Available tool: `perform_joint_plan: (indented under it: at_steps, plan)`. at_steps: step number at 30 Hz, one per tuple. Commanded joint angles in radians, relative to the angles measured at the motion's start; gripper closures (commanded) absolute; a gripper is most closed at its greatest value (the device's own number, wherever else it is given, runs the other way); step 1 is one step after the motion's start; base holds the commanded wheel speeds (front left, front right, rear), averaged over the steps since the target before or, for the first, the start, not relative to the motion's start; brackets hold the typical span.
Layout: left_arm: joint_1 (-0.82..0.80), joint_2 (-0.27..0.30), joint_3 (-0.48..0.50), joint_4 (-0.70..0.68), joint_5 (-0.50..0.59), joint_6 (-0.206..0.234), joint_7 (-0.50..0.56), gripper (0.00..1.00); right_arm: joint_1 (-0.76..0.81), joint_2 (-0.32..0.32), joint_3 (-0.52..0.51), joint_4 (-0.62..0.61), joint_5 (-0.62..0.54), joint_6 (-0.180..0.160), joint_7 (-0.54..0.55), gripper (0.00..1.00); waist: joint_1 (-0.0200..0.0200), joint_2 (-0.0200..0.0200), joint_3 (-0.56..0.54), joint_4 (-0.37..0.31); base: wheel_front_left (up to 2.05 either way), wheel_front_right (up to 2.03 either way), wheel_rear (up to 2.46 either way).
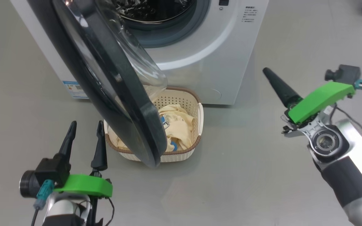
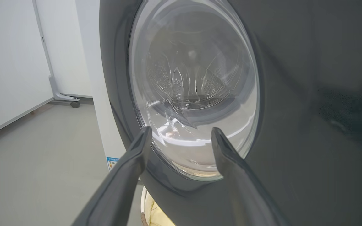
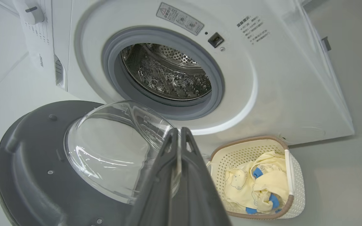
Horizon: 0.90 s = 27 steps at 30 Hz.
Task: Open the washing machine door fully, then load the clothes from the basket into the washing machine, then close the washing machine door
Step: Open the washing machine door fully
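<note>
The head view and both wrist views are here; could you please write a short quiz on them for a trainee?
1. True or false: the door is shut.
2. Where are the clothes? A: in the drum. B: in the basket. C: on the floor.
3. Fill in: the right claw is ___.

Key: 1 false; 2 B; 3 shut.

basket (image 1: pixel 196 125) and washing machine (image 1: pixel 206 62) on floor (image 1: pixel 231 175)
</note>
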Motion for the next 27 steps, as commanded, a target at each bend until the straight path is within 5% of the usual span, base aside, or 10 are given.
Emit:
perform_joint_plan:
  at_steps: [1,14,27]
  plan:
    - [-0.010,0.025,0.042,-0.037,0.012,-0.003,-0.010,0.00,0.002,-0.021,-0.001,-0.042,-0.042,0.004,-0.039,0.00,0.0000,-0.0001,-0.008,-0.008,0.00,0.00,0.00]
    - [0.041,0.030,0.085,-0.056,0.011,-0.002,-0.010,0.00,0.115,-0.089,-0.047,-0.054,-0.461,0.004,-0.320,0.00,0.0000,-0.0001,-0.043,-0.047,0.00,0.00,0.00]
    - [0.116,0.027,0.137,-0.090,0.006,0.007,-0.010,0.00,0.356,-0.002,-0.267,-0.132,-0.892,0.004,-0.348,0.00,0.0000,-0.0001,-0.079,-0.088,0.00,0.00,0.00]
